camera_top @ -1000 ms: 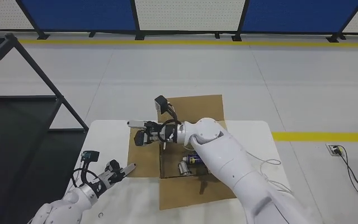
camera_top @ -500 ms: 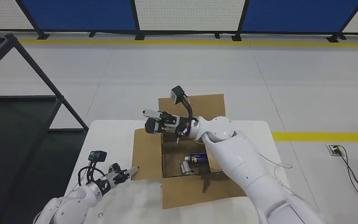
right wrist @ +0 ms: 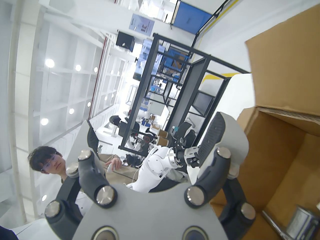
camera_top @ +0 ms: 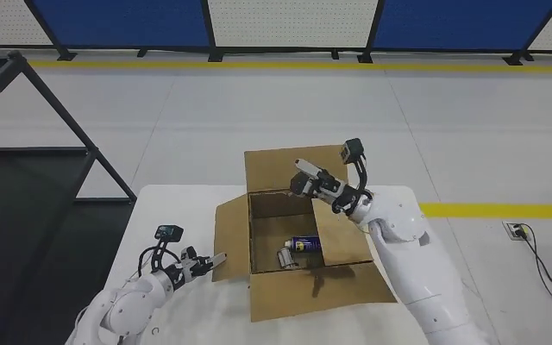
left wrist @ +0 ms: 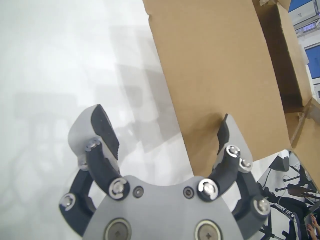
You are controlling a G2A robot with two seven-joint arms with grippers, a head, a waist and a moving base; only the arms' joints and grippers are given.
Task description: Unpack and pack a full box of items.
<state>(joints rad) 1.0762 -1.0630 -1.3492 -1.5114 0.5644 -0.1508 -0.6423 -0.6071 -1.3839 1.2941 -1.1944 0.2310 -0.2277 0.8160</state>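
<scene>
While the box (camera_top: 267, 168) is sitting flaps-open on the surface (camera_top: 172, 224) with a blue can (camera_top: 304, 245) and a silvery item (camera_top: 285, 257) lying inside, the left tool (left wrist: 162, 123) just beside it and the right tool (right wrist: 155, 126) above its far edge are gaping empty, so unpacking is seemingly only beginning.
</scene>
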